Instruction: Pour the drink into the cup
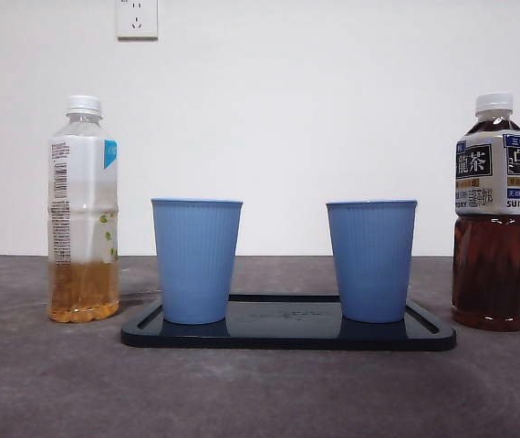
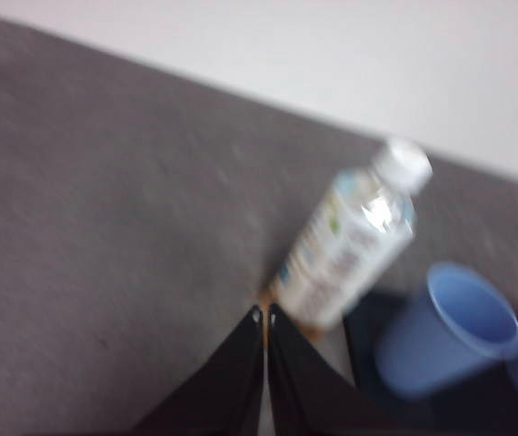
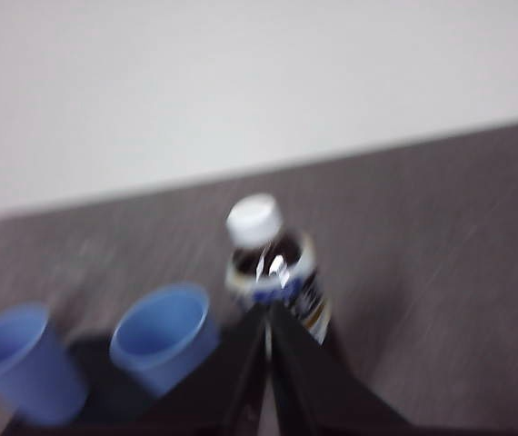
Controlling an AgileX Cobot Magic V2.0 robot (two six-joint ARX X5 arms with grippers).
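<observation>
Bottles and cups stand in a row on a grey bench (image 1: 260, 392) before a white wall. At the centre lies a dark tray (image 1: 287, 335), the landmark of the scene. Two blue ribbed cups rest upright on it: one cup (image 1: 196, 260) at the tray's left end as the front camera sees it, the other cup (image 1: 370, 260) at its right end, well apart from each other. Off the tray's left end stands a clear bottle (image 1: 83, 210) with a white cap, its pale amber drink filling only the lower part. Off the tray's right end stands a dark tea bottle (image 1: 491, 214), white-capped and labelled, filled high with brown drink. Both bottles are upright and capped, on the bench, not on the tray.

Neither arm shows in the front view. The left gripper (image 2: 264, 313), jaws clenched together on nothing, hangs above the bench near the clear bottle's base. The right gripper (image 3: 266, 311), jaws likewise pressed together and empty, hangs close before the dark tea bottle. Both wrist views are blurred.
</observation>
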